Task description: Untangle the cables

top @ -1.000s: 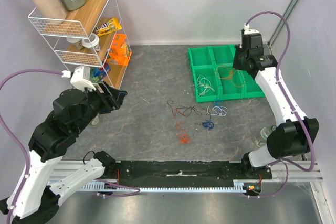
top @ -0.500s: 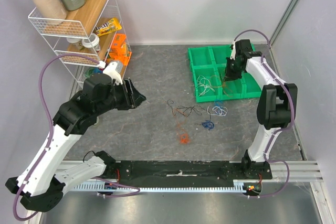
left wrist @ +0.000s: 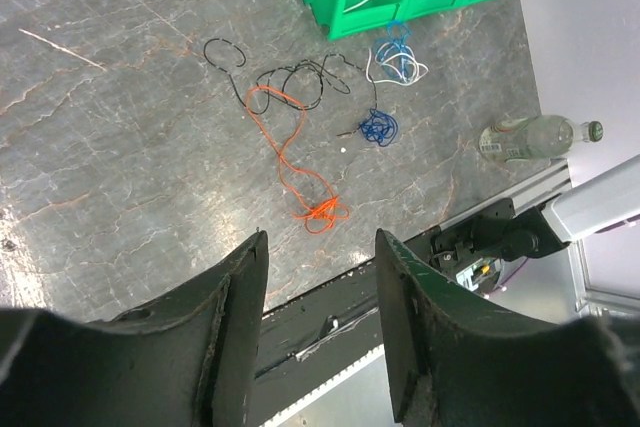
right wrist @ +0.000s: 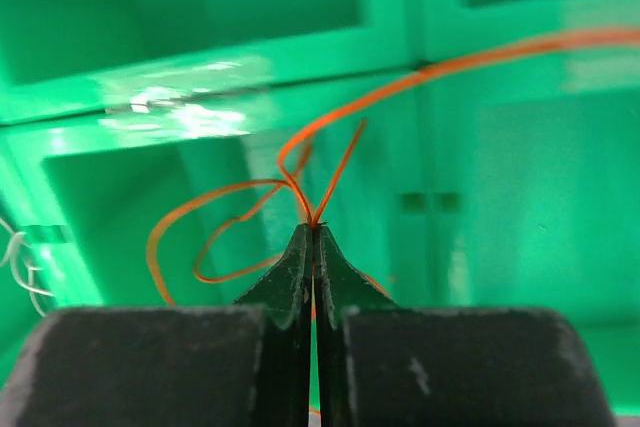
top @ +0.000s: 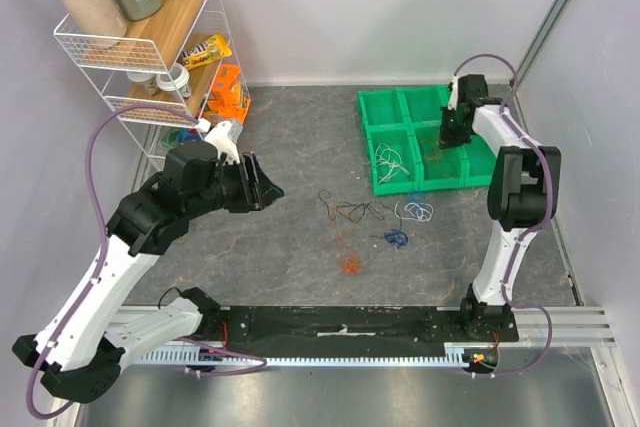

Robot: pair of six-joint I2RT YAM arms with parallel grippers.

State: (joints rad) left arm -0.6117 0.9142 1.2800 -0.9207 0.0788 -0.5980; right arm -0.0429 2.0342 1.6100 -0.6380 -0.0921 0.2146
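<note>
A tangle of thin cables lies on the grey table: black (top: 352, 211), orange (top: 349, 263), blue (top: 396, 238) and white-blue (top: 417, 211). The left wrist view shows them too, orange (left wrist: 300, 182), black (left wrist: 290, 82) and blue (left wrist: 378, 127). My left gripper (top: 264, 185) hovers well to their left and high above, open and empty (left wrist: 320, 252). My right gripper (top: 447, 137) is down in the green bin (top: 384, 107), shut on a loop of an orange cable (right wrist: 230, 192) at its fingertips (right wrist: 313, 229). A white cable (top: 392, 160) lies in a neighbouring compartment.
A wire shelf (top: 100, 52) with bottles, snacks and an orange object stands at the back left, close behind the left arm. A clear bottle (left wrist: 530, 137) stands at the right near the right arm's base. A black rail (top: 340, 325) runs along the near edge.
The left arm has swung right toward the table's middle and its jaws have narrowed a little. The right arm has dropped from above the bin into a compartment, staying shut.
</note>
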